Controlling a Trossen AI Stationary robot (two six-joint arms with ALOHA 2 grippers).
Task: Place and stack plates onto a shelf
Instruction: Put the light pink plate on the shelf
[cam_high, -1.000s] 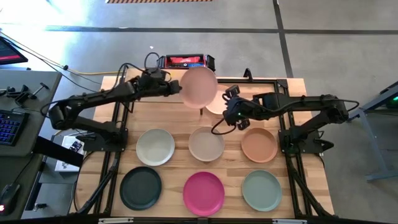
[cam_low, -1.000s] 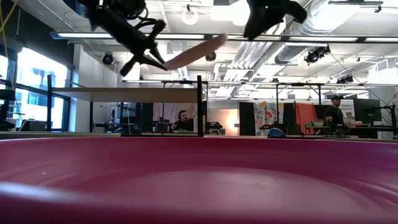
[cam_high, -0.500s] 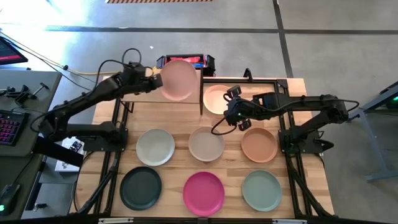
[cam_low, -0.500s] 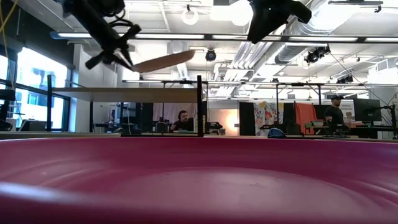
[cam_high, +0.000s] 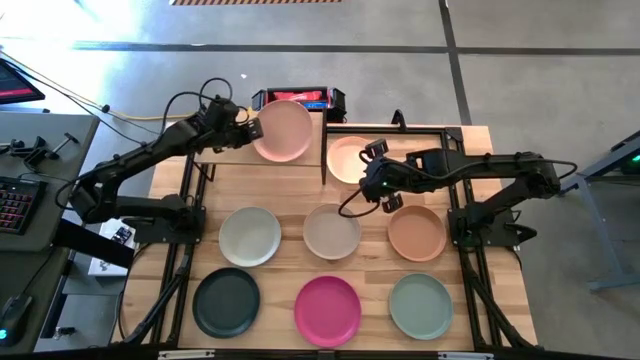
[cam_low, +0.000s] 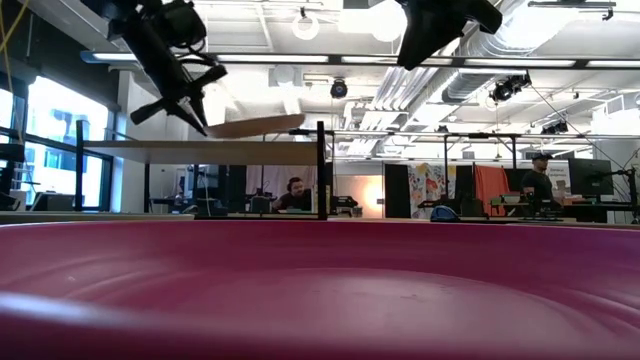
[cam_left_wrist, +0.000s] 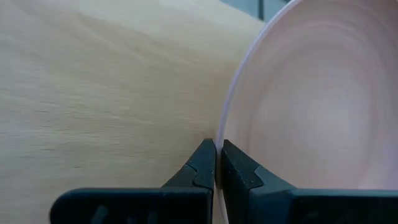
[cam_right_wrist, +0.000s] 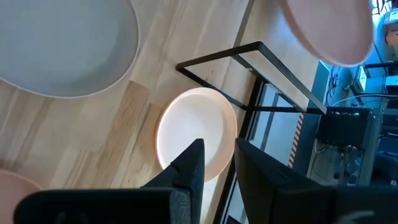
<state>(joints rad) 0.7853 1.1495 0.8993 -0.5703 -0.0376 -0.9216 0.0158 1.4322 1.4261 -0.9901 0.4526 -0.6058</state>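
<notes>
My left gripper (cam_high: 252, 128) is shut on a pink plate (cam_high: 286, 130), held close above the light-wood shelf (cam_low: 200, 149) at the table's far left. A peach plate (cam_high: 350, 158) lies flat to the right of the shelf, inside a black frame. My right gripper (cam_high: 384, 192) hovers open and holding nothing, above the table between the peach plate and the beige plate (cam_high: 332, 231). On the tabletop lie off-white (cam_high: 250, 236), terracotta (cam_high: 417, 232), dark green (cam_high: 226, 302), magenta (cam_high: 328, 310) and sage green (cam_high: 421, 305) plates. My left gripper pinches the pink plate's rim (cam_left_wrist: 219, 138) between its two fingers, at the plate's left edge. The fingers (cam_left_wrist: 202, 167) come from the table's left, slanting down. The plate is lifted clear, almost level, its hollow side up, just over the shelf panel.
Black metal posts (cam_low: 321, 170) stand at the shelf's right end. A black frame (cam_right_wrist: 249, 74) lies around the peach plate. A red and black box (cam_high: 297, 99) sits beyond the table's far edge. People sit in the room behind.
My left gripper has swung toward the table's left edge with the pink plate. The plate has come from over the shelf's right end to over the shelf panel. It has sunk lower and tipped from steeply tilted to almost level.
</notes>
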